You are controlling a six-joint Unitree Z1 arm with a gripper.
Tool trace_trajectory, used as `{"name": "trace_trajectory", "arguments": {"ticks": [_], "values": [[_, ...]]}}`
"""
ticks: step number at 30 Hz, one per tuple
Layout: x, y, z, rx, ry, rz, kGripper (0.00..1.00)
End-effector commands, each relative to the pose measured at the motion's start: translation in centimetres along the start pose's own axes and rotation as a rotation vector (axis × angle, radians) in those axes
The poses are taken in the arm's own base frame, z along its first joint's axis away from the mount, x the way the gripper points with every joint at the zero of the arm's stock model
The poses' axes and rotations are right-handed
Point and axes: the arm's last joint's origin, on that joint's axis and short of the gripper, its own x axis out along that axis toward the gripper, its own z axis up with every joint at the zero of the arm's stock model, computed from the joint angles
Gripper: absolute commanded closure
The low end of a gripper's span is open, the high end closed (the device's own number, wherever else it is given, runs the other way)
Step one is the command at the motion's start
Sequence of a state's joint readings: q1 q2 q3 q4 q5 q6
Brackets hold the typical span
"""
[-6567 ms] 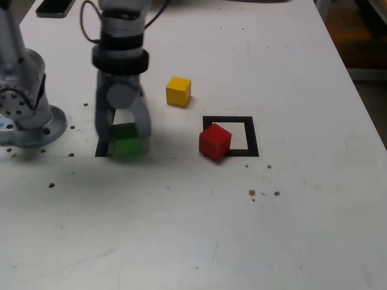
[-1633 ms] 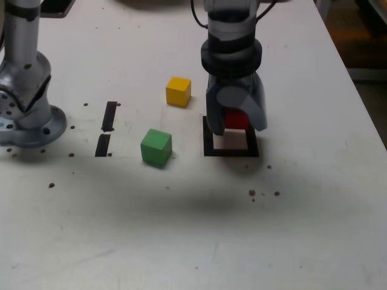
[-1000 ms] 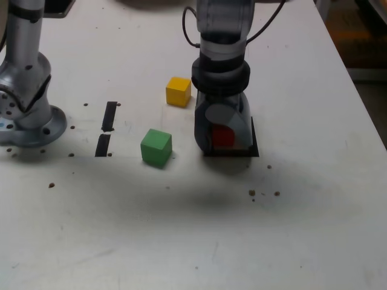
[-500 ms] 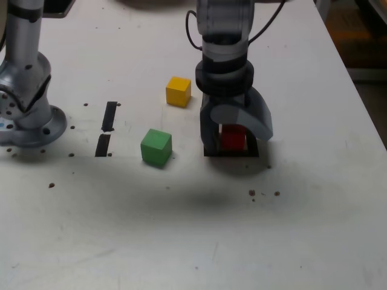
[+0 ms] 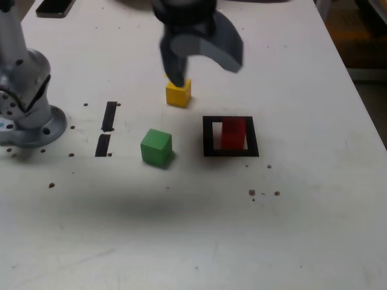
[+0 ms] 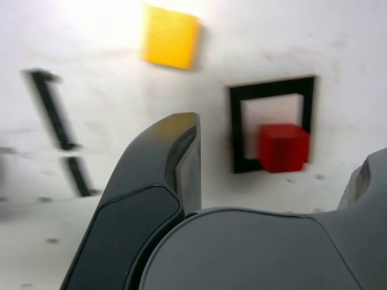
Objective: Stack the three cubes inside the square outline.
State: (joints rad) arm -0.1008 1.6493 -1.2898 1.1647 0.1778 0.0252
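The red cube (image 5: 233, 134) stands alone on the white inside of the black square outline (image 5: 208, 136), with nothing gripping it. The yellow cube (image 5: 178, 95) sits behind and to the exterior view's left of the outline. The green cube (image 5: 156, 147) lies on the table left of the outline. My gripper (image 5: 205, 72) hangs raised above the table, jaws open and empty, with one fingertip (image 5: 179, 80) in front of the yellow cube. The wrist view shows the red cube (image 6: 283, 147) in the outline (image 6: 272, 86) and the yellow cube (image 6: 171, 36); the green cube is hidden there.
Two short black tape strips (image 5: 109, 116) (image 5: 103, 145) lie at the exterior view's left, near the arm's grey base (image 5: 27, 115). Small dark crumbs (image 5: 263, 193) dot the white table in front of the outline. The table's right edge runs well away from the outline.
The jaws opened and let go of the red cube inside the outline. The gripper then rose and swung back and to the exterior view's left, in front of the yellow cube.
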Motion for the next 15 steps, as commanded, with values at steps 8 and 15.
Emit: {"name": "trace_trajectory", "arguments": {"ticks": [8,15], "values": [[1.9,3.1,-3.1,0.090,0.145,0.033,0.05],[4.7,4.2,-2.2,0.132,0.208,0.070,0.04]]}}
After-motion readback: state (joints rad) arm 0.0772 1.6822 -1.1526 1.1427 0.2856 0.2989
